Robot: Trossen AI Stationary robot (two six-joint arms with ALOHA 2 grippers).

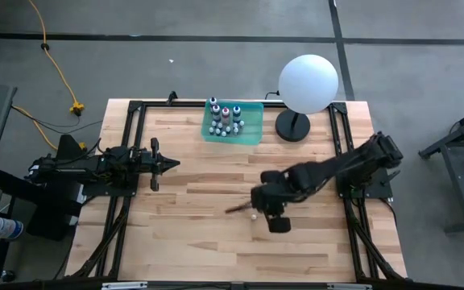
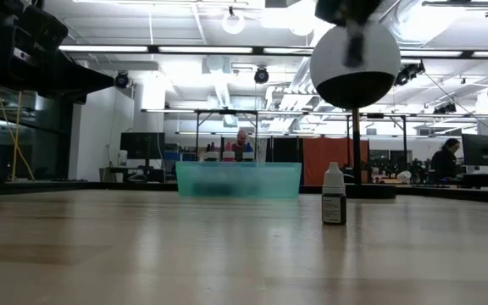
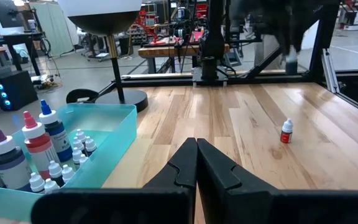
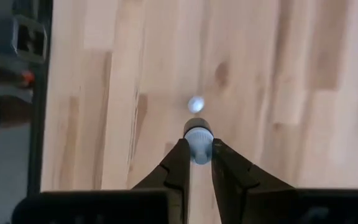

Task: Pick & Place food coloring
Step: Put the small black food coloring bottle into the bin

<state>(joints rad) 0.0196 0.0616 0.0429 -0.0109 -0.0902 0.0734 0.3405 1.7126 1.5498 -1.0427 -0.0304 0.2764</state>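
My right gripper (image 1: 258, 205) hangs above the middle of the table, shut on a tiny food coloring bottle (image 4: 199, 138). Under it a second small bottle (image 2: 334, 196), white-capped with a dark label, stands upright on its base on the wood (image 3: 286, 132). Several more food coloring bottles (image 1: 224, 119) stand in the teal tray (image 1: 252, 135) at the far edge. My left gripper (image 1: 171, 163) waits shut and level at the table's left side, touching nothing. My right gripper pinches the tiny bottle at its white cap end (image 4: 199, 132) between the two fingers (image 4: 180, 155). The fingers come from above and point steeply down. The bottle is lifted clear of the table; its body hangs below the fingertips.
A white globe lamp (image 1: 307, 83) on a dark round foot (image 1: 292, 127) stands right of the tray. Black frame rails (image 1: 341, 145) run along the table's sides. Bare wood lies between the standing bottle and the tray.
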